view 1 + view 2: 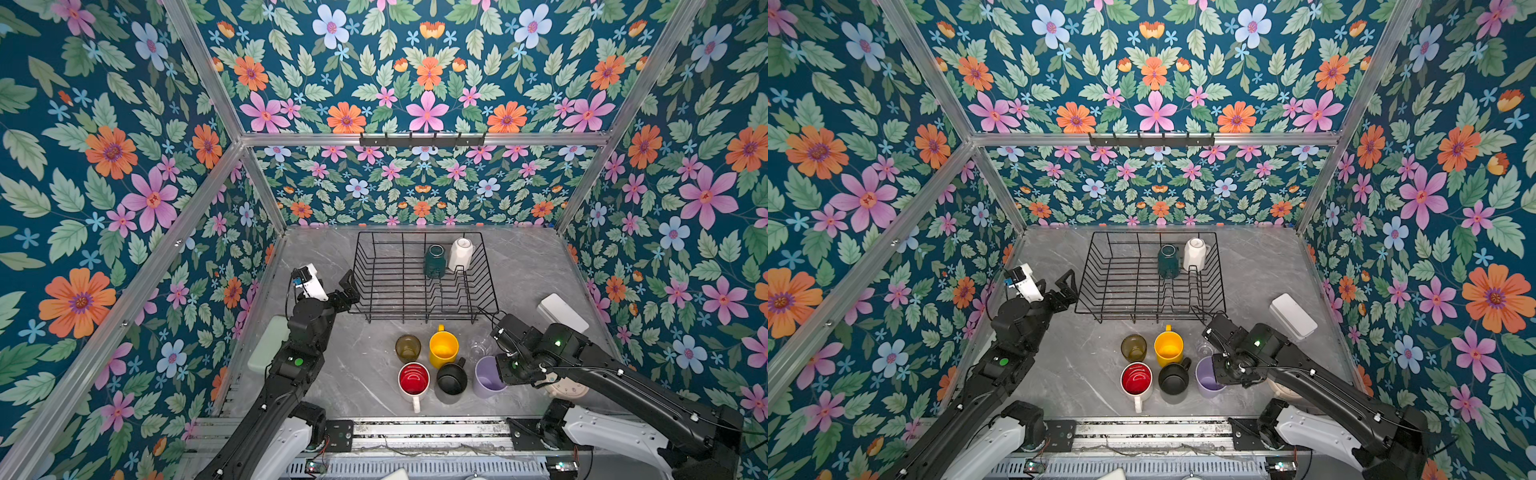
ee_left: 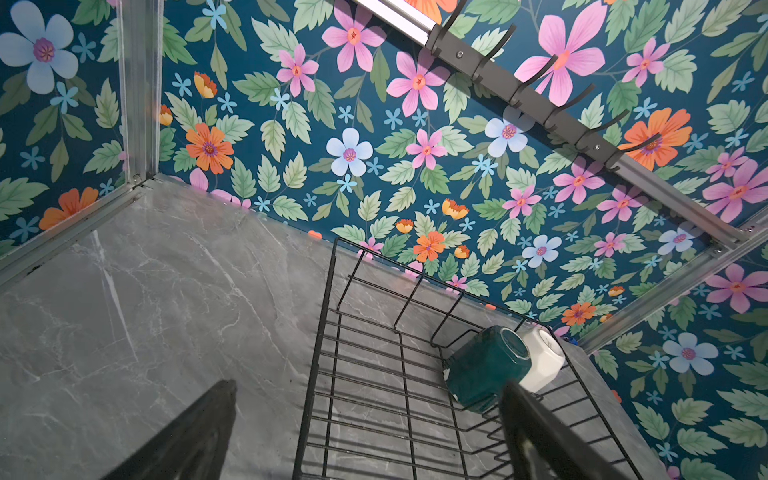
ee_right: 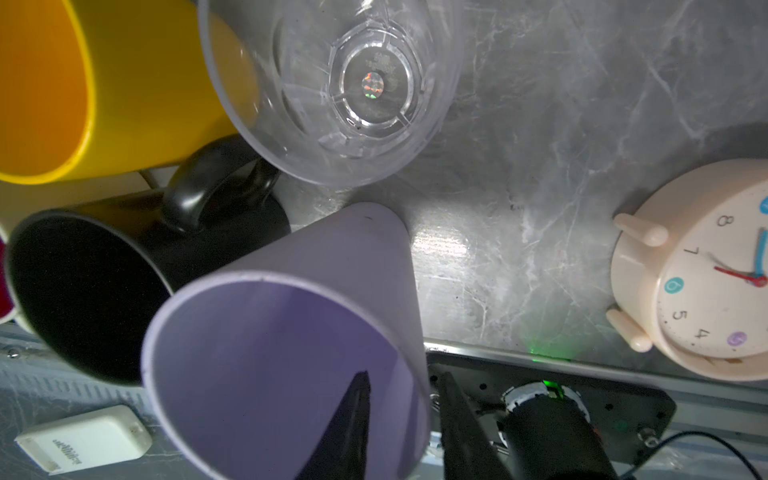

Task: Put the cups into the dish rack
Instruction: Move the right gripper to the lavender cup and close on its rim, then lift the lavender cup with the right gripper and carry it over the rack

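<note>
The black wire dish rack (image 1: 361, 266) (image 1: 1092, 266) (image 2: 332, 316) stands at the back, holding a teal mug (image 1: 435, 259) (image 2: 486, 365) and a white faceted mug (image 1: 460, 253). In front stand an olive glass (image 1: 407, 348), yellow mug (image 1: 444, 351), clear glass (image 3: 353, 83), red-lined white mug (image 1: 414, 379), black mug (image 1: 451, 380) and lilac tumbler (image 1: 486, 380) (image 3: 291, 332). My right gripper (image 3: 405, 374) straddles the tumbler's rim, one finger inside, one outside, narrowly open with a small gap showing. My left gripper (image 1: 349, 282) (image 2: 365, 384) hangs wide open and empty by the rack's left side.
A cream alarm clock (image 3: 698, 282) lies right of the tumbler, under my right arm. A pale green block (image 1: 266, 349) sits at the left table edge, a white oblong box (image 1: 561, 311) at the right. A black hook rail (image 1: 422, 139) is on the back wall.
</note>
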### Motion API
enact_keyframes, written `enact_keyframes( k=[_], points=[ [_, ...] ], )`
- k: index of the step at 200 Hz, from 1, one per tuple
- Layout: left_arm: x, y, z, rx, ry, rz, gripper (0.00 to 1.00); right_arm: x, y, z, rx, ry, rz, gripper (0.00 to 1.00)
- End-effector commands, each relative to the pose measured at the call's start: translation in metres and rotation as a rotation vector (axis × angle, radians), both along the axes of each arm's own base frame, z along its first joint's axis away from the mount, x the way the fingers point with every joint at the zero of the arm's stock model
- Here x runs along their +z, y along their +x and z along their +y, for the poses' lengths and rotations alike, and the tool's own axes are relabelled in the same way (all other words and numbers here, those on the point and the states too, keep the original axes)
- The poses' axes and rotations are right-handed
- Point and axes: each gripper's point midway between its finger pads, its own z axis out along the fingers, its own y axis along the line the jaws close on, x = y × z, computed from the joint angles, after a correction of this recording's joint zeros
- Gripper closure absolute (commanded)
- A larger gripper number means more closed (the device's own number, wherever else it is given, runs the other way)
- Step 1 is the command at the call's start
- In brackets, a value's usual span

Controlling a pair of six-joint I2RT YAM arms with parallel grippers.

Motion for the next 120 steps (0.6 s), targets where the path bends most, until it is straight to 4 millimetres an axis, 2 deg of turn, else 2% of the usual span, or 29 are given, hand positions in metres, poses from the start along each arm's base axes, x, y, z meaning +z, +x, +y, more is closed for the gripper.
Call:
enact_keyframes(
  k=[1, 44, 66, 88, 120],
  points=[
    [0.008, 0.0, 0.0, 0.001, -0.021, -0.033, 0.0, -0.002, 0.004, -0.006, -0.034, -0.043, -0.023, 0.77],
    [0.007, 0.002, 0.0, 0.002, -0.02, -0.038, 0.0, 0.001, 0.001, -0.012, -0.035, -0.075, -0.017, 1.0],
    [0.006, 0.002, 0.0, 0.003, -0.021, -0.038, 0.0, 0.008, -0.002, -0.015, -0.037, -0.072, -0.017, 1.0],
    [0.006, 0.002, 0.001, 0.006, -0.018, -0.041, 0.0, 0.022, -0.006, -0.028, -0.034, -0.113, -0.024, 1.0],
    [0.005, 0.002, 0.002, 0.013, -0.016, -0.042, 0.0, 0.068, -0.009, -0.022, -0.002, -0.003, -0.078, 1.0]
  ],
)
